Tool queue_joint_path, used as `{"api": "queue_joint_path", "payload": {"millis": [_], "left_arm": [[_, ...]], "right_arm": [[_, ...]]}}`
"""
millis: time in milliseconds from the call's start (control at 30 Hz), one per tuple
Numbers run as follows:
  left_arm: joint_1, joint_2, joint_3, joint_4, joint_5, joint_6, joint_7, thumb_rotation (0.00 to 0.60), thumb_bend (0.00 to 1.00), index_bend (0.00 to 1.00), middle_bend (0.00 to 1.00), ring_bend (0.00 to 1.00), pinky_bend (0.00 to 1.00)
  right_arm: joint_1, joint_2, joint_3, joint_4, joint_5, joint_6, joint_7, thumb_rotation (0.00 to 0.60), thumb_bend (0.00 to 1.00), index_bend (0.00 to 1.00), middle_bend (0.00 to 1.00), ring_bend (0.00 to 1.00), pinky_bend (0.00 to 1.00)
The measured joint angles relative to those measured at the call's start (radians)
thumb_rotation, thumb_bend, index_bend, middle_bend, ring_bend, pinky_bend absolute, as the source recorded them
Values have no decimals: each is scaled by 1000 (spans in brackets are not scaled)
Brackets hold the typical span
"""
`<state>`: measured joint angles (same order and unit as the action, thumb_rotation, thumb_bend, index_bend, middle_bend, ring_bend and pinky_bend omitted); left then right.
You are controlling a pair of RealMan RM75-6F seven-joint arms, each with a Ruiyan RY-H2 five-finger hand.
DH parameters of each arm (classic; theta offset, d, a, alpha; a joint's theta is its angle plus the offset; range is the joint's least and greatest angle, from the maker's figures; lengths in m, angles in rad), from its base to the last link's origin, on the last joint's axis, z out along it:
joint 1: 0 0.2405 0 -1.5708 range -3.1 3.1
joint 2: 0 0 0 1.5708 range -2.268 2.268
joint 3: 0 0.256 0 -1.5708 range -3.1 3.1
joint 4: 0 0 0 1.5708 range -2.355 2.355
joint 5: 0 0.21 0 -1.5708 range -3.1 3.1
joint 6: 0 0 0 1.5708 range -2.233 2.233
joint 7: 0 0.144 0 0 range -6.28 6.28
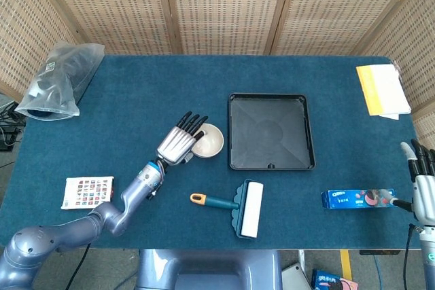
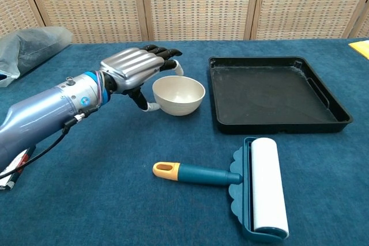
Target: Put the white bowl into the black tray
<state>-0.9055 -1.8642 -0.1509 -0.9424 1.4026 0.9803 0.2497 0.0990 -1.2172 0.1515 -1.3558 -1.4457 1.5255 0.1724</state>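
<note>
The white bowl (image 1: 210, 141) (image 2: 178, 94) stands upright on the blue table, just left of the black tray (image 1: 271, 131) (image 2: 275, 94), which holds nothing. My left hand (image 1: 181, 140) (image 2: 134, 69) hovers at the bowl's left rim with its fingers spread over the edge and its thumb low beside the bowl's wall; it grips nothing. My right hand (image 1: 421, 176) hovers above the table's right edge, fingers apart and holding nothing; the chest view does not show it.
A lint roller (image 1: 239, 207) (image 2: 242, 181) lies in front of the tray. A blue cookie packet (image 1: 357, 198) lies near my right hand. Yellow and white papers (image 1: 383, 89) sit far right, a plastic bag (image 1: 57, 80) far left, a printed card (image 1: 88, 191) near left.
</note>
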Motion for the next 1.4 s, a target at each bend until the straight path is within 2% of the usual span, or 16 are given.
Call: {"api": "queue_joint_path", "payload": {"millis": [133,400,567,900,1100,1200,1400], "left_arm": [[21,56,13,-58,4,9,15,600,193,0,0,0,0],[97,181,36,-210,7,78,23,600,192,0,0,0,0],[169,280,49,-327,-9,141,22,600,85,0,0,0,0],[416,521,113,-564,-30,399,37,600,62,0,0,0,0],[555,576,177,-612,-4,533,-8,600,62,0,0,0,0],[605,590,204,-604,31,578,-38,600,63,0,0,0,0],[640,602,205,-585,63,603,-83,600,62,0,0,0,0]], "right_arm": [[0,0,-1,-4,-5,5,-7,600,159,18,0,0,0],[-1,3,-6,-17,-19,14,-21,600,159,15,0,0,0],[-1,5,-11,-29,-23,11,-41,600,159,15,0,0,0],[3,-1,-18,-49,-35,12,-86,600,158,15,0,0,0],[9,-9,-17,-52,-35,7,-105,600,159,19,0,0,0],[16,-14,-17,-53,-38,2,-114,600,158,56,0,0,0],[49,-19,-9,-80,-66,-8,-150,600,158,150,0,0,0]]}}
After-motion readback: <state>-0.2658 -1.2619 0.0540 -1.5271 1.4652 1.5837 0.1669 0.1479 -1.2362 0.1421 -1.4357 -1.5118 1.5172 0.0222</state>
